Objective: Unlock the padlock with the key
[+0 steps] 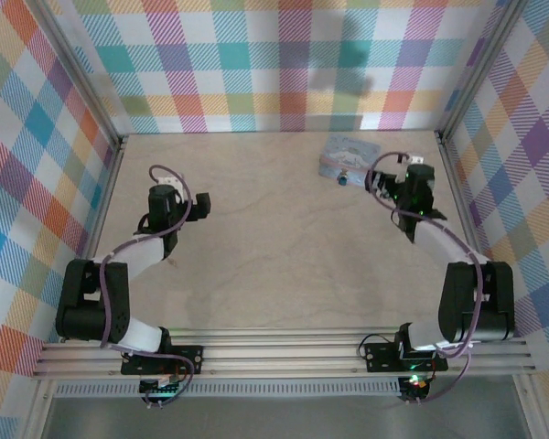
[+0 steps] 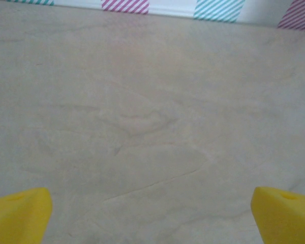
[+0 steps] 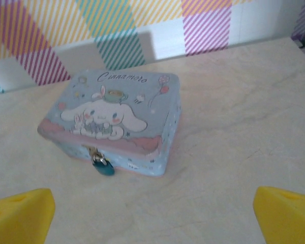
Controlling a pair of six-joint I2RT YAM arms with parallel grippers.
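Overhead: the tin [image 1: 348, 155] sits far right on the table [image 1: 274, 247], close to the checked back wall [image 1: 274, 55]. The padlock [image 1: 344, 178] is a blue speck at the tin's near side. The right gripper [image 1: 404, 169] is just right of the tin and apart from it. The left gripper [image 1: 167, 176] is well apart, over bare tabletop on the left side. The right wrist view resolves what overhead blurs: closed lid with a white cartoon dog and script lettering, and the padlock [image 3: 104, 166] hanging from a small metal clasp [image 3: 93, 152] on the tin's front wall, blue body low against it. Yellow fingertips [image 3: 20, 213] sit in both lower corners, spread wide, with nothing between them. The left wrist view shows plain marble-like veining and a strip of the striped wall. Its fingertips [image 2: 18, 216] are equally wide and hold nothing.
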